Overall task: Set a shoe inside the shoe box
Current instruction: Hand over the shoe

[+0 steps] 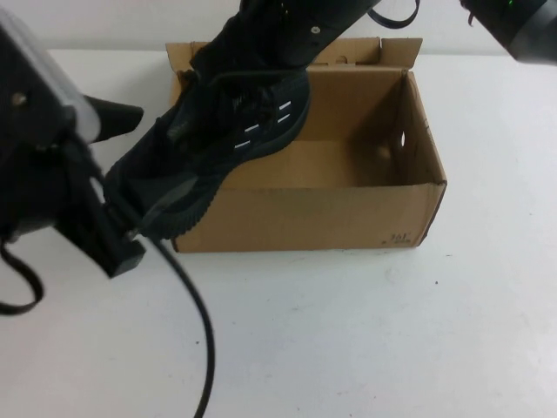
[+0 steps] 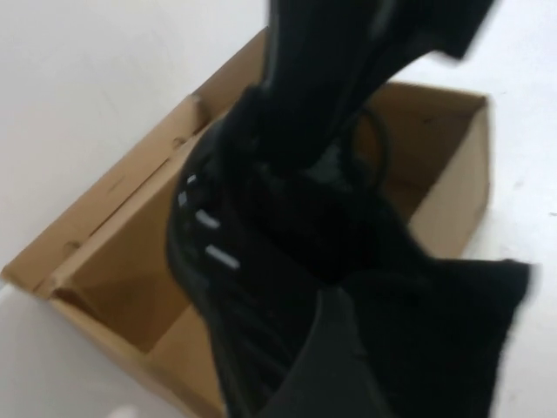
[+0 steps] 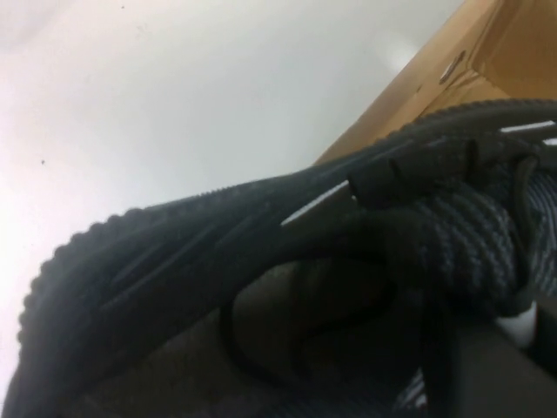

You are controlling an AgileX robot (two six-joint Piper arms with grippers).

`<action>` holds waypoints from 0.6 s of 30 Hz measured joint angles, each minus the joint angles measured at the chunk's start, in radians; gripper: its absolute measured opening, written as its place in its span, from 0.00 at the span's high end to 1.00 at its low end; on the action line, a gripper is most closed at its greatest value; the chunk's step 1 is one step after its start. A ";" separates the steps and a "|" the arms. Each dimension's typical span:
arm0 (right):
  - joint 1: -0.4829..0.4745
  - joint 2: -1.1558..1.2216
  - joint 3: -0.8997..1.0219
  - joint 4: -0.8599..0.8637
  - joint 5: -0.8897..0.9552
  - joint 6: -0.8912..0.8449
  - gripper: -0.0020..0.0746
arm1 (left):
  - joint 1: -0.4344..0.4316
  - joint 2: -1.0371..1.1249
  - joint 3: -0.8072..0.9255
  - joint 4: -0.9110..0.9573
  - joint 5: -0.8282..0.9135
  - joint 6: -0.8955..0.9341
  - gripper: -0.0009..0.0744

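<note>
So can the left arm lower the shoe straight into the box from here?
Probably not straight down: the shoe hangs tilted across the shoe box at its left end wall, heel outside by the left gripper. The right gripper is at its top end.

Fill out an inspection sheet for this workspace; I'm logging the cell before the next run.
Surface: white table, a few small dark specks.
Job's things: shoe held tilted over the left end of the open shoe box, heel outside its rim; box interior bare.
Clutter: nothing seen.
Grippers: left gripper at the shoe's heel; right gripper on the shoe's upper part above the box.
Cables: black cable trailing from the left arm across the table.
Surroundings: nothing seen.
</note>
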 joint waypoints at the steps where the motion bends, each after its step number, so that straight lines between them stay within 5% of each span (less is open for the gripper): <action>1: -0.004 0.000 0.000 0.005 0.000 0.000 0.94 | -0.021 0.014 0.000 0.039 -0.036 -0.048 0.32; 13: -0.035 0.002 -0.059 0.099 0.018 -0.014 0.94 | -0.067 0.120 0.000 0.198 -0.178 -0.353 0.36; 18: -0.035 0.002 -0.059 0.161 0.022 -0.050 0.94 | -0.069 0.126 -0.016 0.260 -0.161 -0.497 0.82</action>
